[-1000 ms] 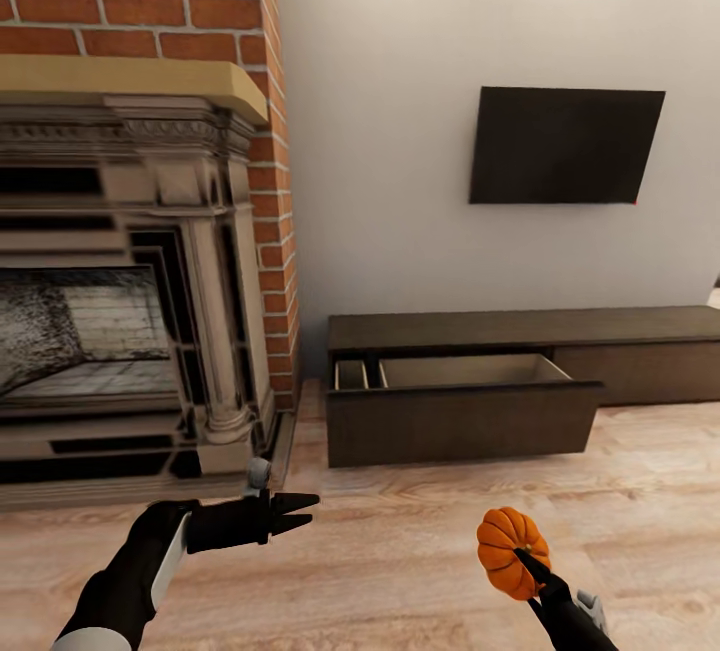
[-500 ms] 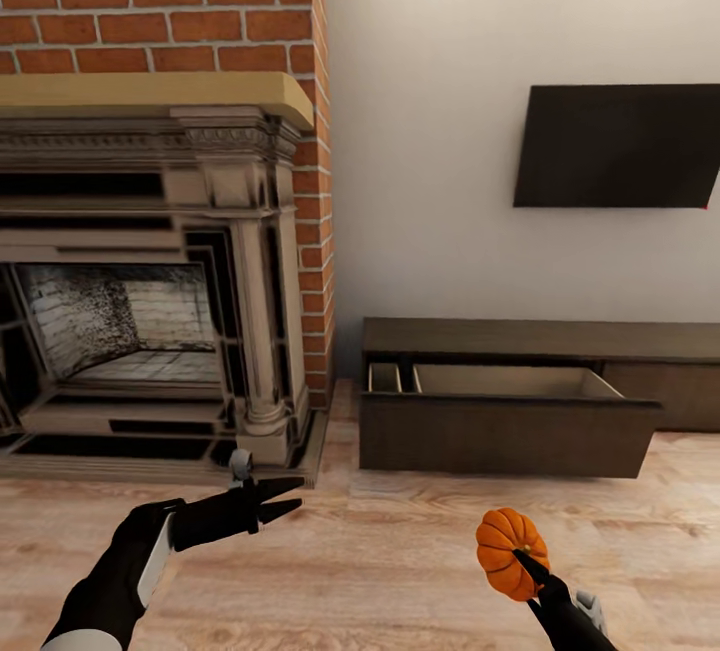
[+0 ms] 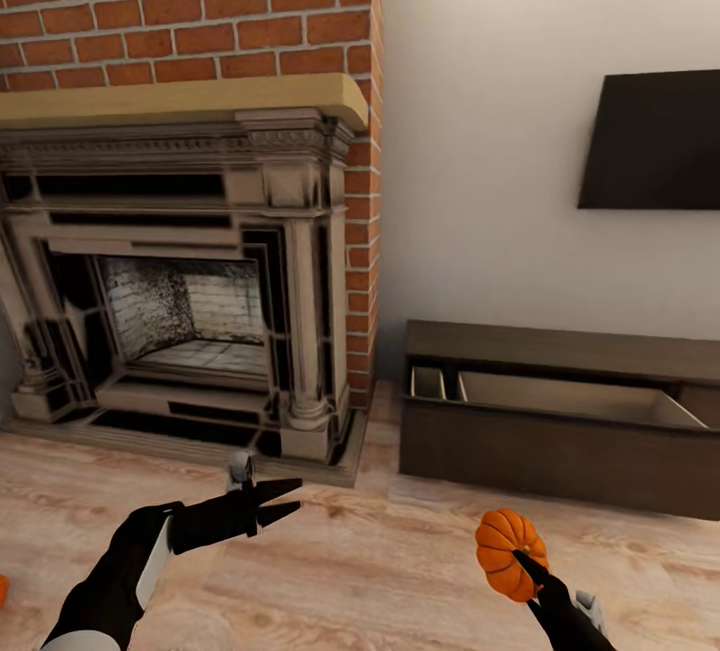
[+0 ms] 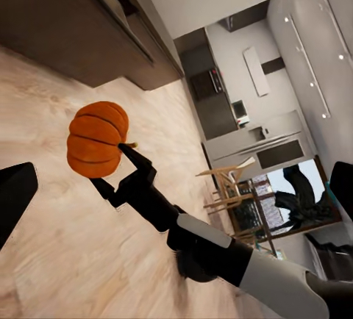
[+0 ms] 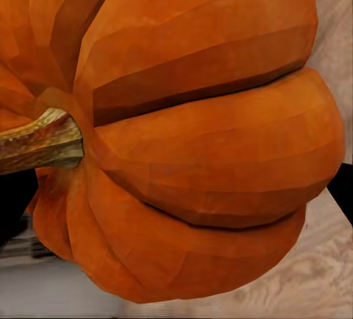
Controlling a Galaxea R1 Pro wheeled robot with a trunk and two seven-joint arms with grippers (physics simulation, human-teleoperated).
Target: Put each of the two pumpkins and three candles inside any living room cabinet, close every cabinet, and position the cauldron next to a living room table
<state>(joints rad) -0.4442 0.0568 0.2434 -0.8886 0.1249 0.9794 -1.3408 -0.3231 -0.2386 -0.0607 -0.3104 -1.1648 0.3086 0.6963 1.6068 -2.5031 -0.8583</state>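
Left hand (image 3: pixel 285 501): empty, fingers wide apart, clear gap between tips. Arm low, forearm reaching fwd over pale wood floor (image 3: pixel 380 571), probably parked out of the way for transit.

Right hand (image 3: pixel 520 559): closed on small ribbed orange pumpkin (image 3: pixel 510 551), gripped by its lower side w/ stem sideways. Arm bent, held low and close to body, likely carry pose.

Long low dark brown wooden cabinet (image 3: pixel 560 451) ahead-right beside brick fireplace (image 3: pixel 190 261), one drawer open showing light wood inside, presumably ready for drop-off. Pumpkin well short of it.
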